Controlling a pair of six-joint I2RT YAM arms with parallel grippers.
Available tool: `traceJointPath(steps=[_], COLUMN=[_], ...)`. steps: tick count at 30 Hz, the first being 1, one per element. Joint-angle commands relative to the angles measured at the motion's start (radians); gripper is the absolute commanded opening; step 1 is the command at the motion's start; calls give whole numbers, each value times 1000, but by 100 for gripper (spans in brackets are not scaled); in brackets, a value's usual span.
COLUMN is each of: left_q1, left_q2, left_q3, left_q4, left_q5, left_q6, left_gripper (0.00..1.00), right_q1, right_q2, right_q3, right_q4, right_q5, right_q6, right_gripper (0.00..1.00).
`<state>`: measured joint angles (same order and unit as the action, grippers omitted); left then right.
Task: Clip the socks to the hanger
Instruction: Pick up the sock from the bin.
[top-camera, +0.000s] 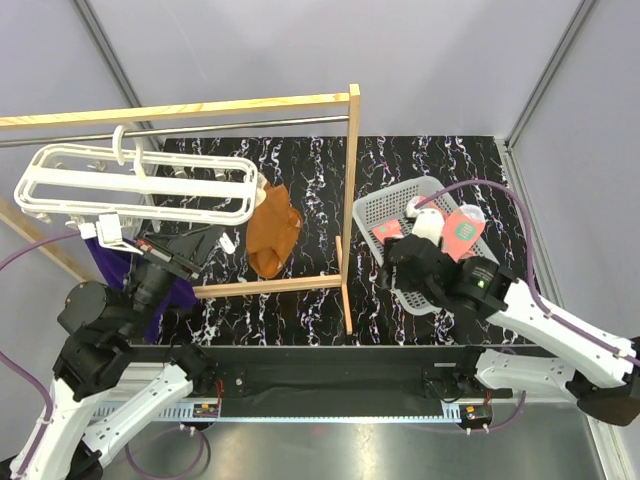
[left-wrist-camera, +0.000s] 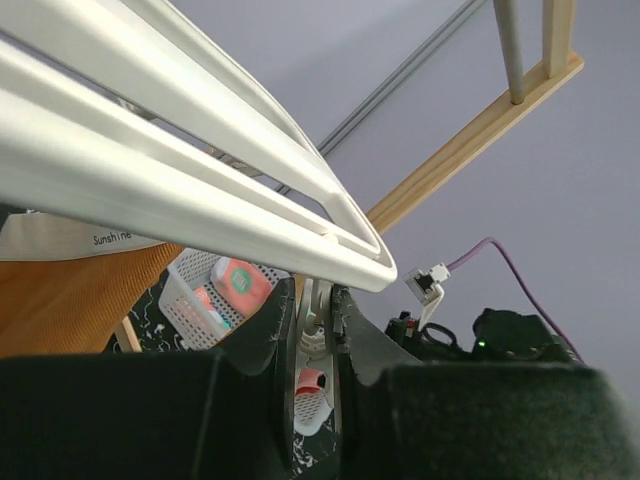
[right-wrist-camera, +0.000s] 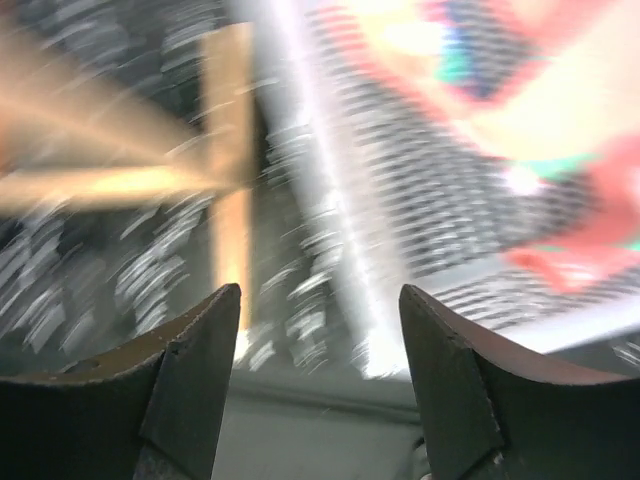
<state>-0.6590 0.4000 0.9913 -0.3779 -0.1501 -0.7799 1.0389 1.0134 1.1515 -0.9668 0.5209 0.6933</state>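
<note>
Checker: claws first, near end.

Tagger: right claw (right-wrist-camera: 320, 300) is spread wide and holds nothing, by the near-left side of the white basket (top-camera: 378, 205). Left claw (left-wrist-camera: 315, 292) is pressed together and seems to pinch a small white clip (left-wrist-camera: 315, 328) under the right end of the hanger (top-camera: 140, 185).

Checker: socks?

Tagger: socks (top-camera: 462, 228) are in the basket, just beyond and right of the right claw. They're bunched, so I can't tell the long axis, and the wrist view is blurred. Right arm is nearer; left is well apart.

Checker: hanger?

Tagger: far left on the rack (top-camera: 350, 180), across its post from the basket. Orange sock (top-camera: 272, 235) hangs between. My call: grab a sock, carry it left to the clip.
</note>
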Motion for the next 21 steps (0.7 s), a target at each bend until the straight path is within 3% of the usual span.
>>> traceJointPath(steps=[1, 3, 6, 8, 11, 12, 16, 20, 21], left_q1=[2, 2, 2, 2, 2, 2, 2, 2, 2], left_q2=[-6, -3, -10, -18, -35, -39, -36, -26, -24], left_q3=[-14, -10, -8, -19, -31, -40, -43, -40, -42], left_q4=[-21, -41, -61, -61, -55, -49, -41, -36, -33], left_q5=[-13, -11, -9, -6, -12, -16, -9, -6, -9], left_q6=[48, 54, 60, 59, 48, 45, 36, 33, 33], left_gripper=[0, 0, 0, 0, 0, 0, 0, 0, 0], right_q1=[-195, -403, -476, -510, -657, -681, -695, -694, -695], right_q2=[2, 14, 86, 189, 348, 416, 531, 666, 707], right_q3=[-93, -139, -127, -90, -1, 46, 122, 214, 227], right_q4=[35, 177, 313, 333, 350, 349, 373, 301, 284], right_q5=[214, 30, -53, -41, -217, -325, -449, -519, -548], right_q6=[56, -82, -257, -340, -374, -394, -498, -560, -561], right_gripper=[71, 71, 74, 87, 92, 91, 85, 67, 67])
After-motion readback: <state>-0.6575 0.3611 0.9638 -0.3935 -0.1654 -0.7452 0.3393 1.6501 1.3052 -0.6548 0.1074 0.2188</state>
